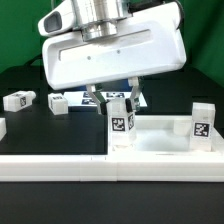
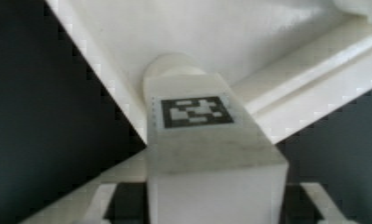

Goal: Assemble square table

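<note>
The square table top (image 1: 160, 143) lies at the exterior view's lower right, a white tray with a raised rim. One tagged white leg (image 1: 120, 122) stands upright at its near-left corner, and a second leg (image 1: 203, 122) stands at the right. My gripper (image 1: 114, 100) hangs over the first leg with a finger on each side of its top end. In the wrist view the leg (image 2: 201, 115) runs between my fingers (image 2: 115, 197), and the gripper (image 2: 204, 202) is closed on it. The table top's rim (image 2: 298, 60) lies beyond it.
Two loose tagged legs (image 1: 18, 101) (image 1: 58, 102) lie on the black surface at the exterior view's left. The marker board (image 1: 95, 98) lies behind the gripper. A long white bar (image 1: 55, 166) edges the black surface at the front.
</note>
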Available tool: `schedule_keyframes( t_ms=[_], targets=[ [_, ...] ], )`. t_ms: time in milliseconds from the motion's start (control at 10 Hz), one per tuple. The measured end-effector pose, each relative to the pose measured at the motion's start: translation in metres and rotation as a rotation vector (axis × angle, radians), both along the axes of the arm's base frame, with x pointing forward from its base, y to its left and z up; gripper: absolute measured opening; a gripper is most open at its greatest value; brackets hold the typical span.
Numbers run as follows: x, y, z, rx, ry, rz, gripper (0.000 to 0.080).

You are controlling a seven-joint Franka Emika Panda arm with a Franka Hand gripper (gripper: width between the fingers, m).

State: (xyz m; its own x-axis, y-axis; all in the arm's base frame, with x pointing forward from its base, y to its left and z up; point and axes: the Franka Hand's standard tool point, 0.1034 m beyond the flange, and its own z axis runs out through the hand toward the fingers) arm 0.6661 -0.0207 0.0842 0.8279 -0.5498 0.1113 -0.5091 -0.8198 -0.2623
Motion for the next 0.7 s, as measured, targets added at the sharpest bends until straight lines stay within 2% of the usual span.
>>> schedule_keyframes(
  t_ms=[200,400,600,700],
  targets=[
    [0.001,-0.001,0.000,0.040,0.039,-0.250,0.0298],
    [-0.002,-0.001,-0.001,0.117,0.129,-0.566,0.0298],
    [-0.005,0.008,0.000,0.267,0.241,-0.924,0.0298],
    [-0.004,0.008,0.000,0.309,0.263,-0.998,0.0298]
  ],
)
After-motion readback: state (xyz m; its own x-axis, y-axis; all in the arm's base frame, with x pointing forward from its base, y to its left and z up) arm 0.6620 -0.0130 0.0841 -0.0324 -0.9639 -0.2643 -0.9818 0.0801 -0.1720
